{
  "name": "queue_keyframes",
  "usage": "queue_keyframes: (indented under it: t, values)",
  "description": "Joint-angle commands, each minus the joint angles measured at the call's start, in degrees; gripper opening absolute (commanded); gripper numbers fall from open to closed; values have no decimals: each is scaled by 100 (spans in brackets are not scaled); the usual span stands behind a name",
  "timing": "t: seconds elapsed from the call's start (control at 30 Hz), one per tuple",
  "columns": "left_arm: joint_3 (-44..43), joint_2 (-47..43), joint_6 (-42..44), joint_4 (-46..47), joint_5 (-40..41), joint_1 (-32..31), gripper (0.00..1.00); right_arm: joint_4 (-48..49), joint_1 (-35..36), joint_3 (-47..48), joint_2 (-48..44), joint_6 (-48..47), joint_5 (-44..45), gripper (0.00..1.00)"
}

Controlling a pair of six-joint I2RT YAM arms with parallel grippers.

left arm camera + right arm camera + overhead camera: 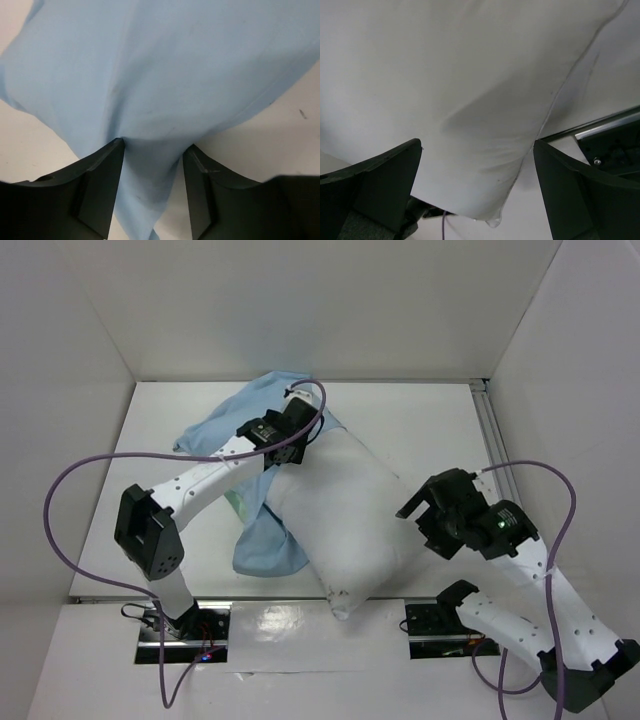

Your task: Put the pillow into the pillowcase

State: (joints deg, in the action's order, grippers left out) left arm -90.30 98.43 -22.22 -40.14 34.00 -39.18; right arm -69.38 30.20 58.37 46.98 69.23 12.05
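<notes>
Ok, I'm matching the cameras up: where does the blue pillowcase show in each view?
Top external: pillowcase left of centre, partly under the pillow.
Left wrist: fills the upper frame, bunched in the left gripper.
Right wrist: not in it; only pillow shows.
Shared landmark: left gripper, in top and left wrist views.

My two arms (200, 478) are white links with black joints, each trailing a purple cable (47, 525); my jaws are dark, wedge-shaped.
</notes>
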Motion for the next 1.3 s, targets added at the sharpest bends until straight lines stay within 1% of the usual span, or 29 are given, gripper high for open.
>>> queue_keyframes:
  t: [0.0,0.03,0.07,0.17,0.27,0.3,0.33,0.4,0.43,0.47,0.5,0.53,0.57,0.6,0.63,0.67,0.7,0.73,0.77,0.83,0.87,0.9,1.0,1.03,1.07,1.1,1.13,1.2,1.27]
  values:
    - [-364,88,297,-47,792,-2,61,-67,-40,-316,-162,556,-570,100]
    - [-418,88,297,-47,914,-2,58,3,-40,-500,-163,617,-668,100]
    - [-470,141,297,-99,916,-2,51,74,-40,-598,-215,618,-878,100]
    - [-655,141,236,-152,1039,-2,45,328,-40,-1019,-347,618,-1117,100]
    - [-778,27,235,-152,767,-2,25,794,-40,-1415,-496,548,-1407,100]
    - [-831,27,314,-152,627,-2,17,943,-40,-1512,-497,478,-1616,100]
    - [-831,-25,315,-152,460,-2,1,1284,-40,-1617,-497,399,-1714,100]
    - [-831,-26,420,-152,-225,-54,0,1698,-40,-1881,-444,284,-1838,100]
    - [-831,-78,420,-152,-471,-124,0,2327,47,-1986,-444,232,-1838,100]
    - [-831,-79,498,-152,-1047,-177,0,2655,100,-2179,-392,162,-1838,97]
    - [-831,-79,499,-152,-1332,-308,0,3041,170,-2181,-278,48,-1786,79]
    - [-831,-131,499,-204,-1648,-388,0,3906,171,-2250,-164,-110,-1785,61]
    - [-883,-131,499,-205,-2234,-484,0,4228,171,-2129,2,-251,-1785,37]
    - [-953,-184,499,-205,-2518,-572,0,4527,110,-1945,213,-566,-1681,16]
    - [-1076,-184,438,-205,-2799,-713,0,4835,22,-1691,754,-777,-1802,0]
    - [-1434,-184,377,-205,-3324,-714,0,5177,-83,-897,1064,-1015,-1925,0]
    - [-1699,-184,324,-266,-3634,-784,0,5181,-180,-401,1355,-1504,-1996,0]
    - [-2310,-184,228,-266,-3933,-784,0,5076,-181,126,1845,-1735,-1996,0]
    - [-2664,-106,157,-318,-4432,-784,0,5006,-181,1105,1989,-2077,-1849,0]
    - [-3611,-18,-36,-319,-4936,-784,0,5075,-110,1710,2078,-2255,-1566,0]
    - [-3817,44,-89,-258,-5208,-784,0,5136,-49,1843,2009,-2256,-1487,0]
    - [-3933,44,-203,-257,-5210,-784,0,5224,3,1845,1912,-2195,-1487,0]
    - [-3514,-17,-361,41,-5210,-653,0,5479,74,934,1499,-1845,-1434,0]
    - [-3016,-104,-432,154,-5210,-505,0,5479,135,356,1376,-1721,-1434,0]
    - [-2732,-192,-502,156,-5141,-433,0,5558,136,351,1314,-1624,-1434,0]
    - [-2442,-193,-659,312,-5140,-381,0,5663,284,-302,1314,-1467,-1434,0]
    - [-1909,-271,-722,392,-5140,-267,0,5760,390,-639,1235,-1352,-1364,0]
    - [-1527,-272,-827,568,-5140,-196,0,6137,653,-1481,1234,-1115,-1364,0]
    - [-1272,-272,-890,639,-5288,-143,0,6645,777,-1871,1436,-1035,-1293,0]
